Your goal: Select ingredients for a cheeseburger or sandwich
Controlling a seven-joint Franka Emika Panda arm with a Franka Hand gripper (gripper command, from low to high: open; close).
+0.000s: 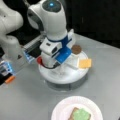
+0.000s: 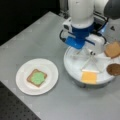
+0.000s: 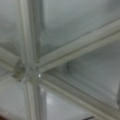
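You see the white-and-blue arm bent low over the round white divided tray [image 2: 75,72], its gripper [image 1: 53,66] down among the partitions; it is holding nothing, but whether it is open, you cannot tell. The wrist view shows only the white dividers [image 3: 72,55], close up. The yellow cheese square [image 2: 89,77], dark brown patty disc [image 2: 114,69], tan toast square [image 2: 112,49] and red tomato disc [image 1: 39,60] wait in compartments, sorted for picking. On the round white plate [image 2: 48,67] lies the sandwich [image 2: 37,77], toast under green lettuce. Grey tabletop [image 2: 37,37], dark surroundings.
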